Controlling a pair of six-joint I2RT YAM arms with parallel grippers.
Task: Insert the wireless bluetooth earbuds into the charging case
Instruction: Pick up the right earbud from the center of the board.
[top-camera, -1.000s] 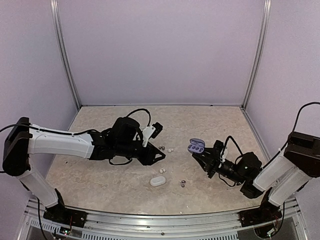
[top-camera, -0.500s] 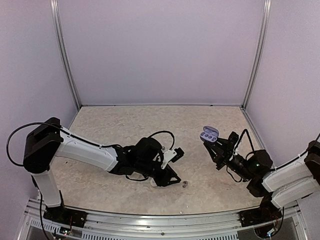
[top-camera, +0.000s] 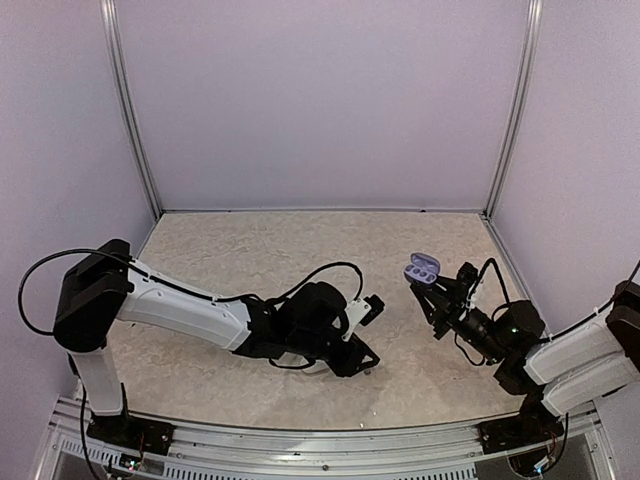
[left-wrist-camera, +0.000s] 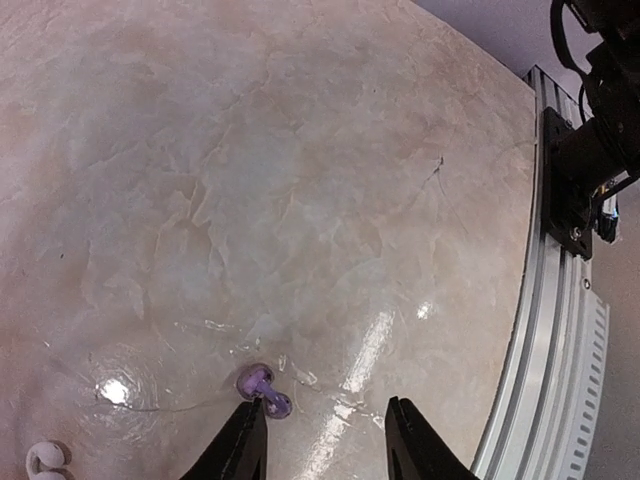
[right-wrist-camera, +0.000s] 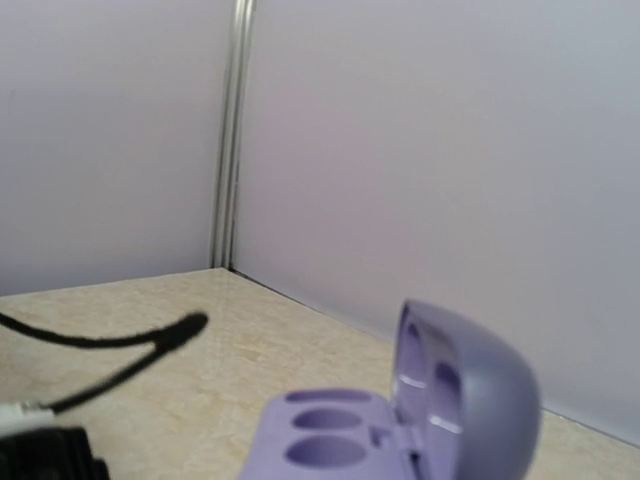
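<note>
A small dark, purple-tinged earbud (left-wrist-camera: 263, 390) lies on the marble tabletop just ahead of my left gripper's left fingertip. The left gripper (left-wrist-camera: 325, 442) is open and low over the table, with nothing between its fingers (left-wrist-camera: 243, 447). At the bottom-left corner of the left wrist view a cream-white earbud (left-wrist-camera: 44, 460) peeks in. In the top view my right gripper (top-camera: 433, 293) is shut on the purple charging case (top-camera: 421, 268) and holds it off the table. The charging case (right-wrist-camera: 400, 425) has its lid up and all its wells are empty. The right fingers are out of the right wrist view.
The metal rail (left-wrist-camera: 555, 330) along the table's near edge runs on the near side of the left gripper. The left arm (top-camera: 200, 310) stretches across the front of the table. The booth wall (right-wrist-camera: 450, 150) and a corner post (right-wrist-camera: 232, 130) stand behind the case.
My left arm has swung from the table's middle toward the near right, over the dark earbud. My right gripper has lifted the open case up and back.
</note>
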